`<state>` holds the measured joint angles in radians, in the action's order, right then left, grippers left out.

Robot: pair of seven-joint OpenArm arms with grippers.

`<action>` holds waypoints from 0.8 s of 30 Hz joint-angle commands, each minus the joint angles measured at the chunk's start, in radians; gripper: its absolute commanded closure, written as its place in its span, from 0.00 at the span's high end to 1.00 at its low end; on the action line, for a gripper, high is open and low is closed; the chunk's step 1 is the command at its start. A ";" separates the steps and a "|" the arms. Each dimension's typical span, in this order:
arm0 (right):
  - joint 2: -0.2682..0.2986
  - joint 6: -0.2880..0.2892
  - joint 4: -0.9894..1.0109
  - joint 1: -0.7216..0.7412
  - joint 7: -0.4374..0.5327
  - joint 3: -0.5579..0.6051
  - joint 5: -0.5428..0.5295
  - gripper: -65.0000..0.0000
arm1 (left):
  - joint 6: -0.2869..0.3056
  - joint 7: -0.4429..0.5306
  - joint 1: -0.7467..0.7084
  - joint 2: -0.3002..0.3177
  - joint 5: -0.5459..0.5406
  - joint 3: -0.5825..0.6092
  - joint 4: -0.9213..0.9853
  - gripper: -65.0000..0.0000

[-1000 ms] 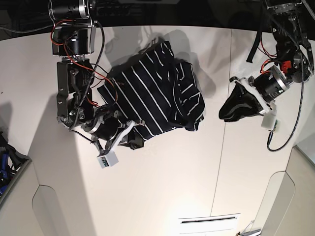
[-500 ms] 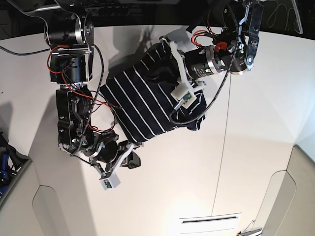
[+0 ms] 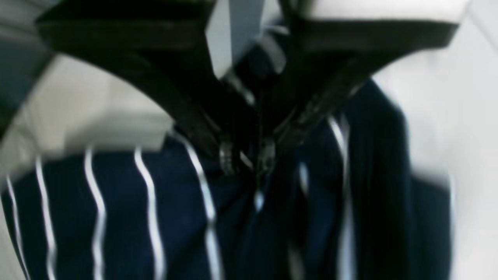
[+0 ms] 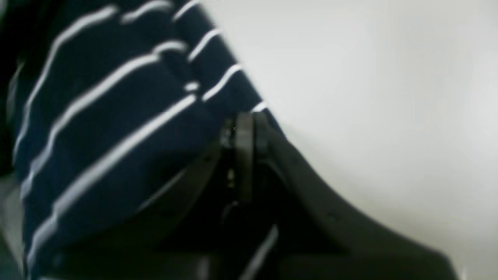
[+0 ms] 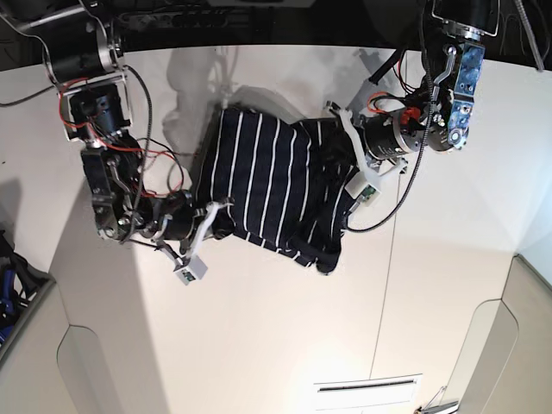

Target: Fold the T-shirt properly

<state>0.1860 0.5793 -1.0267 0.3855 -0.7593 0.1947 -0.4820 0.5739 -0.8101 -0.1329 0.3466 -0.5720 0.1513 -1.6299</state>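
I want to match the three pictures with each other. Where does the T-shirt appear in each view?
Base: T-shirt in the upper middle, between both arms.
Left wrist: T-shirt fills the lower half, under the left gripper.
Right wrist: T-shirt on the left.
Shared landmark: its white stripes.

Dark navy T-shirt (image 5: 263, 185) with thin white stripes, bunched in a rough, partly folded heap on the white bench (image 5: 285, 345). Stripes running near upright across the flatter left panel; right side rumpled into dark folds, one corner trailing toward the lower right.
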 commanded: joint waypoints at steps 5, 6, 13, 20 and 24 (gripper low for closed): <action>0.056 -0.001 -0.188 -0.138 -0.061 -0.002 -0.053 0.00 | -0.003 0.003 0.109 0.007 0.012 -0.002 0.129 0.13; 0.059 -0.005 -0.224 -0.164 -0.062 -0.005 -0.055 0.00 | -0.003 0.006 0.137 0.004 0.012 -0.002 0.155 0.13; 0.048 -0.006 -0.400 -0.321 -0.113 -0.024 -0.139 0.00 | -0.004 0.014 0.290 -0.023 0.013 -0.002 0.246 0.13; -0.029 -0.007 -0.433 -0.331 -0.123 -0.036 -0.117 0.00 | -0.013 -0.072 0.352 0.002 -0.036 -0.002 0.225 0.13; -0.022 -0.006 -0.483 -0.340 -0.222 -0.100 -0.121 0.00 | -0.037 -0.115 0.307 0.073 -0.148 -0.002 0.086 0.13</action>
<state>0.1589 0.5682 -1.4902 0.0307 -0.9989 0.0978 -0.5816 0.5373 -0.9363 0.1600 0.4095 -0.7193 0.1543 -1.5299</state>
